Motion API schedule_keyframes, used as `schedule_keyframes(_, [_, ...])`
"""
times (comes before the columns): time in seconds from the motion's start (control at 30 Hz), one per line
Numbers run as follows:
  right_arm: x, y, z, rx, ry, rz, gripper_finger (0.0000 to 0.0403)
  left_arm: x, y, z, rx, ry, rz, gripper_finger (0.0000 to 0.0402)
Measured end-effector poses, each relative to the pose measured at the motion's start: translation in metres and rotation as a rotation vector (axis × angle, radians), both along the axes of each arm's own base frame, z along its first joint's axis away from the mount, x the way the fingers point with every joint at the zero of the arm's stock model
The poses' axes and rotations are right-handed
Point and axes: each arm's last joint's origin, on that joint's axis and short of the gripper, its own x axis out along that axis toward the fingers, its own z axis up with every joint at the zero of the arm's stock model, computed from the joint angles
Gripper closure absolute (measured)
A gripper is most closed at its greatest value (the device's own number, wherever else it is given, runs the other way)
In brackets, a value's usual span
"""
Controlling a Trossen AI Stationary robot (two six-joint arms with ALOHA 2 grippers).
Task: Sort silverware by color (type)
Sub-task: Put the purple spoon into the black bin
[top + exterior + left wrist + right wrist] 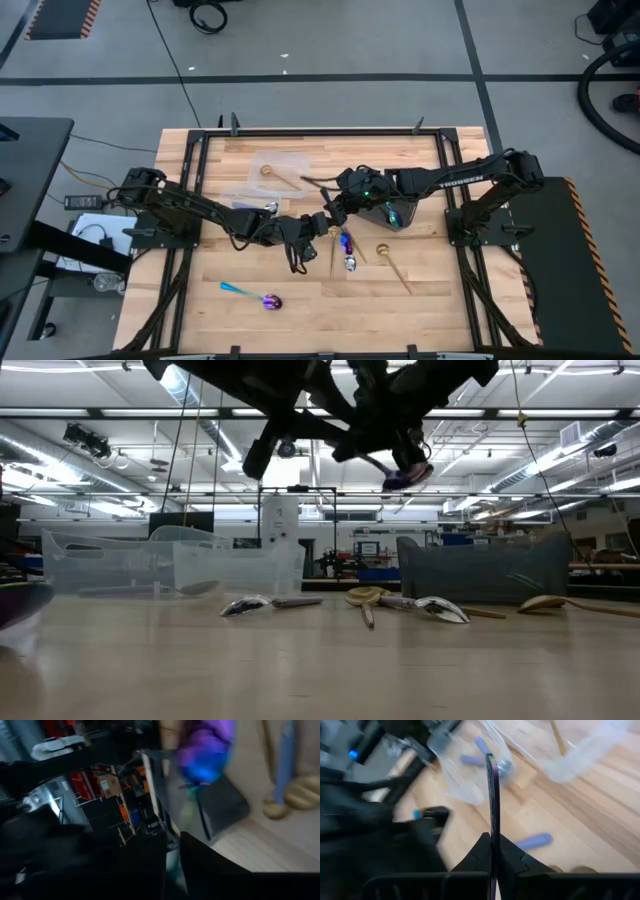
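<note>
**Two claws meet over the bench, right one gripping an iridescent spoon**

The right claw point(493, 842) is clamped tight on the slim handle of an iridescent spoon point(493, 795), which its wrist view shows edge-on, running straight out from between the fingers. In the low view the spoon's blue-purple bowl point(405, 478) hangs high in the air, well clear of the bench point(300, 320).

The left claw point(312, 228) sits just beside the right one above the middle of the bench. Its wrist view shows the purple bowl close ahead, and its fingers are slightly open.

The other spoons lie apart:
- A second iridescent spoon point(250, 293) lies on the bare wood near the front left, well away from both arms.
- A gold spoon point(392, 262) lies on the bench right of centre.
- A silver spoon point(350, 263) lies just left of the gold one.
- A gold spoon point(275, 175) lies inside a clear container point(290, 160) toward the back.
- A silver spoon point(270, 207) lies in a second clear container point(240, 195), in front of the first.

A dark bin point(385, 212) stands under the right arm, beside where the claws meet.
</note>
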Motion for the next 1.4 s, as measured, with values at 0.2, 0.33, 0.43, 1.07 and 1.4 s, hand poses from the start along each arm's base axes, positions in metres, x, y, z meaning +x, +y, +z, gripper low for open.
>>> schedule_keyframes(0.2, [-0.004, -0.005, -0.005, -0.001, 0.067, 0.022, 0.0392, -0.002, -0.01, 0.001, -0.138, -0.047, 0.017, 0.0285])
schedule_keyframes(0.33, [-0.012, -0.01, -0.002, -0.022, 0.11, 0.05, 0.0392, -0.005, -0.022, 0.001, -0.368, -0.108, 0.062, 0.0271])
schedule_keyframes(0.43, [-0.02, -0.016, -0.002, -0.04, 0.163, 0.05, 0.0392, -0.008, -0.031, 0.001, -0.55, -0.15, 0.097, 0.0272])
schedule_keyframes(1.07, [-0.055, -0.058, 0.007, -0.366, 0.469, 0.001, 0.0392, -0.021, -0.052, -0.017, -1.294, 0.045, 0.239, 0.0281])
schedule_keyframes(1.4, [-0.069, -0.063, -0.016, -0.326, 0.671, -0.085, 0.039, -0.026, -0.06, -0.017, -1.403, 0.064, 0.297, 0.0281])
